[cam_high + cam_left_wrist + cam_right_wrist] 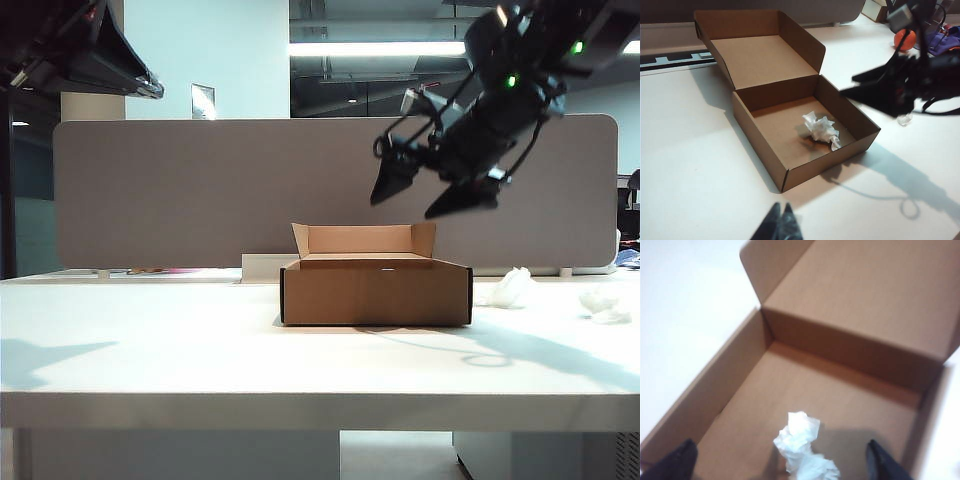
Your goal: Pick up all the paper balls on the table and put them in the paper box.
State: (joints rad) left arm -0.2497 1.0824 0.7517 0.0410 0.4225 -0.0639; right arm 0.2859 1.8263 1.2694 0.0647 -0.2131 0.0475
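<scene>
The brown paper box (376, 291) stands open in the middle of the white table (180, 350), its back flap upright. One white crumpled paper ball (821, 130) lies on the box floor, also seen as the paper ball (802, 447) in the right wrist view. Two more paper balls (512, 287) (605, 305) lie on the table to the right of the box. My right gripper (403, 207) hangs open above the box's right half, with nothing between its fingers. My left gripper (781, 210) is shut and empty, hovering high to the left of the box.
A grey fabric divider (200, 190) runs behind the table. A low white block (260, 267) sits just behind the box on its left. An orange object (904, 39) and clutter lie at the far right beyond the right arm.
</scene>
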